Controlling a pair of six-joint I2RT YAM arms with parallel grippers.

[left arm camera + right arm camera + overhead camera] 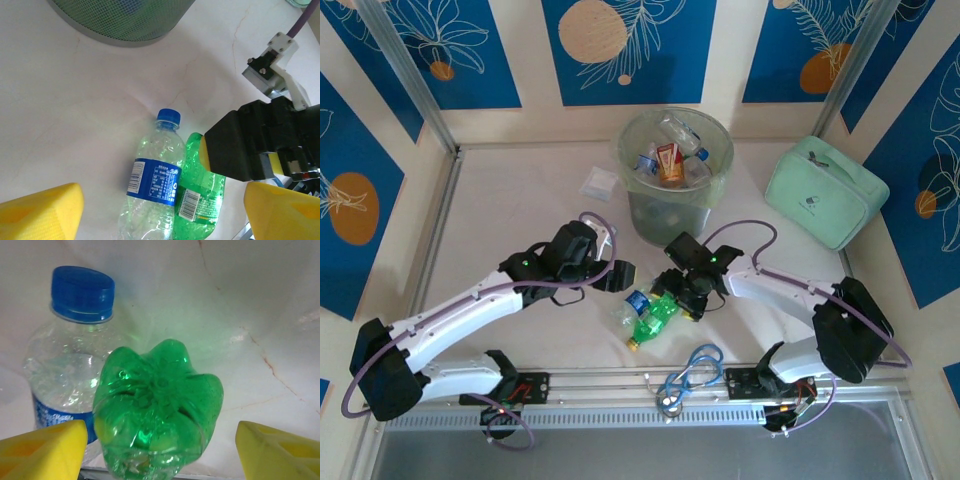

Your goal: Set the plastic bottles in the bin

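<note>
From above, the bin stands at 12 o'clock from the table's middle and already holds several bottles. Two more lie between the arms, toward 6 o'clock from it: a clear bottle with a blue cap and, touching it on its 4 o'clock side, a green bottle. Your left gripper hangs at their 10 o'clock and your right gripper at their 2 o'clock.

In the left wrist view, the left gripper's yellow pads stand wide apart with both bottles below between them. It holds nothing. The green bottle lies at the clear one's 3 o'clock, with the right gripper over it.

In the right wrist view, the right gripper is spread wide to either side of the green bottle's lobed base, with a gap on each side, so it grips nothing.

Expect both bottles to be empty and very light, thin-walled, springy and slick. They will dent and may squirt out of a hard pinch. Take each across the labelled mid-body, not the tapered neck or rounded base.
</note>
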